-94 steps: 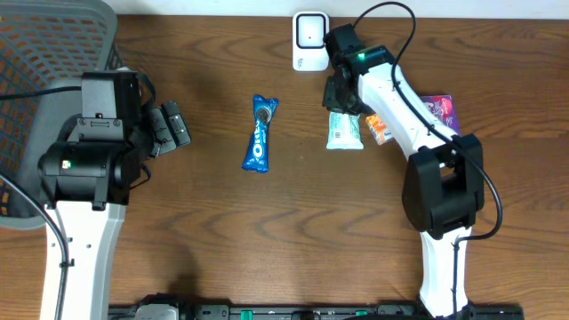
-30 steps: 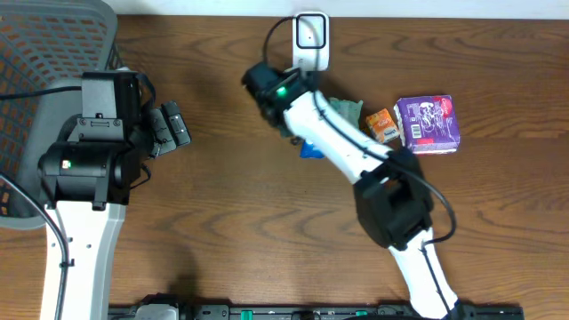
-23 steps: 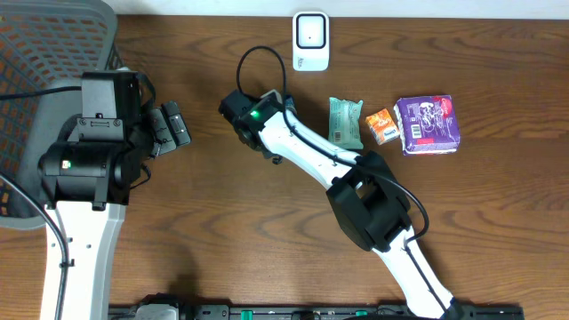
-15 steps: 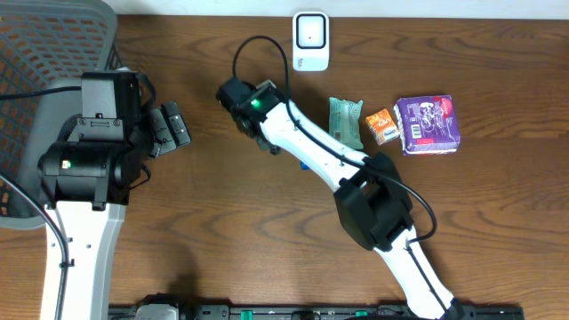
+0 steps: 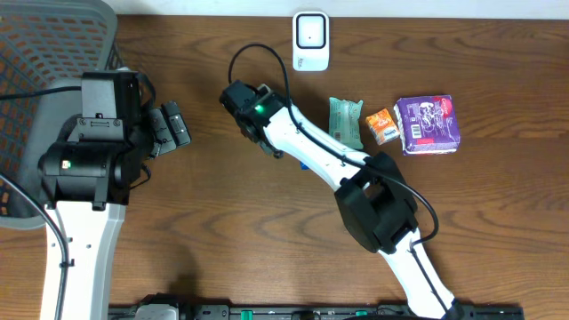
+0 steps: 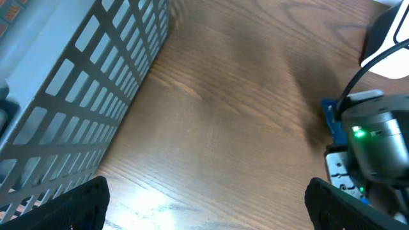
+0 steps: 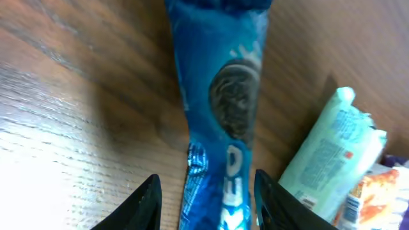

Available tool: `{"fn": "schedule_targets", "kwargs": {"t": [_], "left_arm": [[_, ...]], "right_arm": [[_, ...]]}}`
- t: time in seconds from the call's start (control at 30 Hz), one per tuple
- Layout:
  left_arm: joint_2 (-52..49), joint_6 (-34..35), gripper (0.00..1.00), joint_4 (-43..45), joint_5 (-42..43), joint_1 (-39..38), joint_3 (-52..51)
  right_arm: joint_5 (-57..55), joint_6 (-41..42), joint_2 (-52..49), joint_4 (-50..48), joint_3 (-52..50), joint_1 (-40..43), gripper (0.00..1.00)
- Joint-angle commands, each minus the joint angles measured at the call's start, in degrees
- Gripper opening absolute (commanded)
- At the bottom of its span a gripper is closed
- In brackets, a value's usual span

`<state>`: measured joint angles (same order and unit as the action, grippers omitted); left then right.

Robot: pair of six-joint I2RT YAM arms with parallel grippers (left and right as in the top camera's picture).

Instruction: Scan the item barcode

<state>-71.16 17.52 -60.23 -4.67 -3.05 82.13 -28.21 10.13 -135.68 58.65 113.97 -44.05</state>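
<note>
Oreo pack (image 7: 223, 108) flat on wooden table (image 5: 222, 231), near green packet (image 5: 346, 122), apart from scanner (image 5: 310, 40). Straddled by right gripper (image 7: 208, 198), fingers parted, nothing grasped. Best centred, closed gently mid-pack, barcode turned scannerward. Left gripper (image 5: 171, 126) spread wide, empty.

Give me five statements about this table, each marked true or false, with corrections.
1. The cookie packet lies on the table between the right jaws. True.
2. The right jaws are clamped shut on it. False: they stand apart, with a gap beside the packet.
3. The left jaws are open and empty. True.
4. The purple packet is in the basket. False: it lies on the table beside the orange packet.
5. The scanner is in the left jaws. False: it stands at the table's back edge.
</note>
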Motion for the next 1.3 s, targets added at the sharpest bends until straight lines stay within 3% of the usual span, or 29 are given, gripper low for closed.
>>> {"fn": "schedule_targets", "kwargs": {"t": [0.0,0.3,0.7,0.97,1.27], "left_arm": [[-0.22,-0.76,0.98,-0.22,-0.52,0.20,0.61],[-0.22,-0.76,0.98,-0.22,-0.52,0.20,0.61],[-0.22,-0.76,0.98,-0.22,-0.52,0.20,0.61],[-0.22,-0.76,0.98,-0.22,-0.52,0.20,0.61],[-0.22,-0.76,0.98,-0.22,-0.52,0.20,0.61]], "right_arm": [[-0.59,-0.59,0.85,-2.21,-2.56,0.04,0.41],[-2.03,-1.01,0.85,-8.57,-9.33,0.98,0.45],[7.02,0.52,0.85,-9.38,-10.54,3.76,0.41],[-8.92,0.52,2.01,-3.98,-5.20,0.94,0.54],[-10.73,-2.91,1.20,-1.20,-0.63,-3.39,0.50]]}}
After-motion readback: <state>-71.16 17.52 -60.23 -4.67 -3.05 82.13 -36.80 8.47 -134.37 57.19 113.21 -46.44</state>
